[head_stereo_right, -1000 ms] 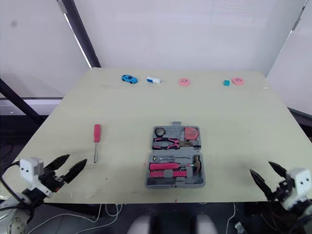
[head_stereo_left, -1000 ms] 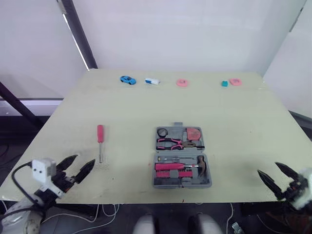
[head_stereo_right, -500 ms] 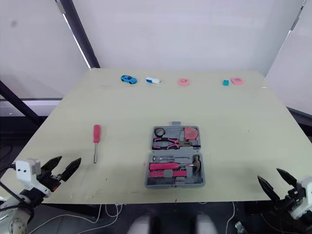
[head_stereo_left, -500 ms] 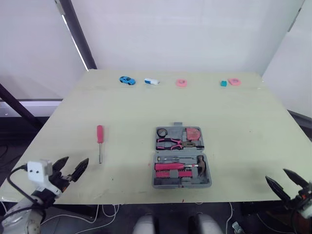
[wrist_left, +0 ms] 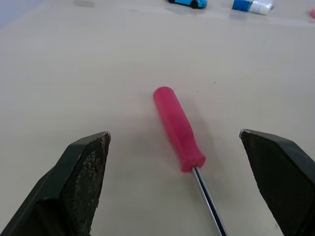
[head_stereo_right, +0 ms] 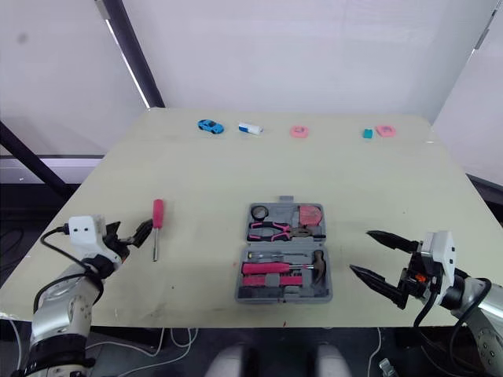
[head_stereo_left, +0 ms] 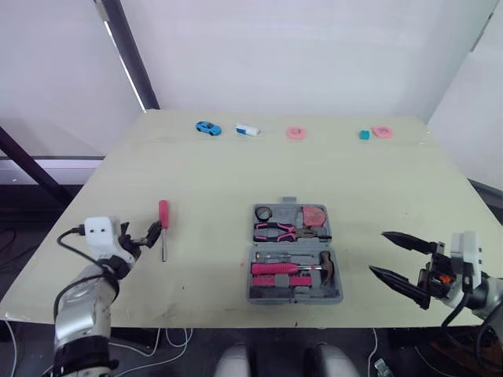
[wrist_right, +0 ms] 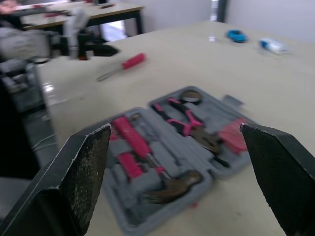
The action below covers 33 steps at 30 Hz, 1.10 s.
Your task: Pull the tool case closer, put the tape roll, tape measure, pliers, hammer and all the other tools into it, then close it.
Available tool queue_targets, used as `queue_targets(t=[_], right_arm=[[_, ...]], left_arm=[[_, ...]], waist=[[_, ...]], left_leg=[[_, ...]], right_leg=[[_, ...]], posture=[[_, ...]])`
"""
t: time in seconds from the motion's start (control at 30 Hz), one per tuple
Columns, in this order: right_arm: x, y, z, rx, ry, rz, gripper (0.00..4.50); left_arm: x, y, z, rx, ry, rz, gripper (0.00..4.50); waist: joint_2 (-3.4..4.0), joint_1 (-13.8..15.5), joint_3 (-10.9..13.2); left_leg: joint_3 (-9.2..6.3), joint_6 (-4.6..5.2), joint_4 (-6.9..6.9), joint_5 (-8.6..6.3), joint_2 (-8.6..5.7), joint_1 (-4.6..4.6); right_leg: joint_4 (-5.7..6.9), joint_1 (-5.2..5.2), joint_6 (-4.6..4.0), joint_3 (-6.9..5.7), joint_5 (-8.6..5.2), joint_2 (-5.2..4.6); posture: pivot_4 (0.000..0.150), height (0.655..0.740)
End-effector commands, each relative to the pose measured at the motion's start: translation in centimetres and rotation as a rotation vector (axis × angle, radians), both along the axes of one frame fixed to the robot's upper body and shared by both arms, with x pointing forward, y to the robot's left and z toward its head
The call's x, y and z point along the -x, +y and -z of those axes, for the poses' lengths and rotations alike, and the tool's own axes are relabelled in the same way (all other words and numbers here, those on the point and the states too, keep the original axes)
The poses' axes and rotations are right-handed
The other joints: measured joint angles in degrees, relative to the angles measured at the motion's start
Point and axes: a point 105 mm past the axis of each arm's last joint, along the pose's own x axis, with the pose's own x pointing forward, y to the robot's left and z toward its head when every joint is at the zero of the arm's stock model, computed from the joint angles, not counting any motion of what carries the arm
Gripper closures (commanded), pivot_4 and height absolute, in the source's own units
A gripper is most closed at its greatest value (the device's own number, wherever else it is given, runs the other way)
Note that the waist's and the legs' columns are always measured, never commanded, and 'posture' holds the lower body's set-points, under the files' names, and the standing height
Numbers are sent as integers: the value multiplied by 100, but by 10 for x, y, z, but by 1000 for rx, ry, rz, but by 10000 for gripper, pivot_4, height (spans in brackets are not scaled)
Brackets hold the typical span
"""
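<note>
Your left hand (wrist_left: 174, 133) is spread wide with the pink screwdriver (head_stereo_left: 163, 214) lying on the table (head_stereo_left: 212, 173) just ahead of its fingertips, untouched, while your right hand (head_stereo_left: 377, 252), also spread, points at the open tool case (head_stereo_left: 339, 287) near its tips.
</note>
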Motion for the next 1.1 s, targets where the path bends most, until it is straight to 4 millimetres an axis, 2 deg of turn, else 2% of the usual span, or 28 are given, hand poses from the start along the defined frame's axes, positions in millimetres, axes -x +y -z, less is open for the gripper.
queue_targets(t=[0.03,0.13,0.33,0.43,0.47,0.5,0.53,0.6,0.63,0.73,0.87,1.1], right_arm=[[4,12,-15,-3,-44,-85,1072],[2,21,-23,-7,-72,-112,1072],[-3,32,-27,-18,-110,-124,1072],[-2,36,-25,-2,-115,-135,0],[-2,37,-26,-8,-117,-138,0],[-1,39,-26,-15,-116,-143,0],[-1,41,-25,-19,-118,-154,0],[0,43,-23,-14,-121,-169,0],[0,43,-23,-19,-125,-171,0],[-3,45,-24,-33,-138,-165,0],[-5,44,-19,-25,-140,-158,0],[-5,44,-15,-19,-135,-161,0]], left_arm=[[-10,2,0,-24,24,-34,0],[-20,3,6,-7,50,-97,0],[-30,-10,26,4,140,-80,0],[-31,-10,27,5,156,-73,6927],[-31,-9,27,2,158,-73,13880],[-31,-8,27,-11,160,-72,17772],[-30,-7,27,-28,165,-70,18305],[-29,-5,28,-42,168,-71,28862],[-29,-5,28,-44,168,-71,30594],[-25,-4,26,-76,169,-53,39750],[-12,-21,27,-92,167,16,40217],[30,-71,32,-56,197,143,40225]], waist=[[-2,-7,1],[-4,-22,3],[-7,-13,4],[-9,-10,4],[-9,-10,4],[-9,-9,4],[-9,-5,4],[-9,-5,4],[-9,-4,4],[-9,-8,4],[-9,-34,4],[-7,-18,4]], left_leg=[[1,0,0,0,0,0],[0,0,0,0,0,0],[-1,0,0,0,-2,-3],[-3,0,0,0,-2,-3],[-2,0,0,0,-2,-3],[-3,0,0,0,-2,-3],[-3,0,0,0,-2,-3],[-2,0,0,0,-2,-3],[-3,0,0,0,-2,-3],[-1,0,0,0,-2,-3],[1,-1,-1,0,0,-2],[-2,-1,-1,0,3,1]], right_leg=[[0,0,0,0,0,0],[0,0,1,0,1,0],[-1,0,2,-1,1,0],[0,0,2,-3,2,0],[0,-1,2,-3,2,0],[1,-1,2,-3,2,0],[1,0,2,-3,2,0],[1,0,2,-3,2,-1],[1,0,2,-3,2,-1],[1,0,2,-3,2,-1],[-1,-1,2,-1,2,-3],[0,-1,1,3,1,-11]], posture=[[1500,7400],[1500,7400],[1500,7400],[1500,7400],[1500,7400],[1500,7400],[1500,7400],[1500,7400],[1500,7400],[1500,7400],[1500,7400],[1500,7400]])
